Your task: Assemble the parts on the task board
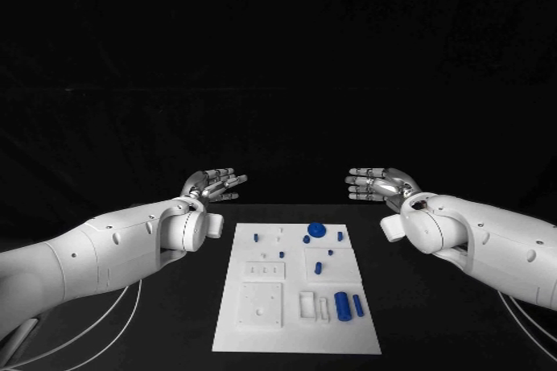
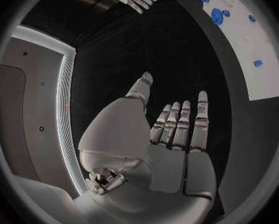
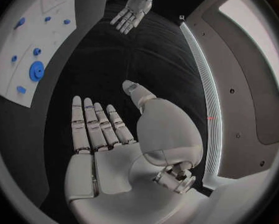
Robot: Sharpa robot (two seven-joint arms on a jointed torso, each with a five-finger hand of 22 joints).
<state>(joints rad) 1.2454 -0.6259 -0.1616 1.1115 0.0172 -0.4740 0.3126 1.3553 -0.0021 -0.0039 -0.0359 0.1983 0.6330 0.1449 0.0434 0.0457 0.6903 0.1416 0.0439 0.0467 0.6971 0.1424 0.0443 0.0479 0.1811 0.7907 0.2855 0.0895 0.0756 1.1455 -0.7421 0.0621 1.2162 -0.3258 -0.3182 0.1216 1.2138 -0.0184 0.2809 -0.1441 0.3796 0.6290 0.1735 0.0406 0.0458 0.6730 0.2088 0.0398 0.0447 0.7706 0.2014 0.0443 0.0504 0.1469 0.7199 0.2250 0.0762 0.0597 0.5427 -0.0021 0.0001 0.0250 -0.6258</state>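
Both hands hover empty, fingers spread: left hand (image 1: 212, 183) at ten o'clock of the task board (image 1: 299, 319), right hand (image 1: 380, 182) at two. Blue parts (image 1: 343, 305) lie on the board mid-surface. Small, closely set parts risk being knocked aside by a broad reach.
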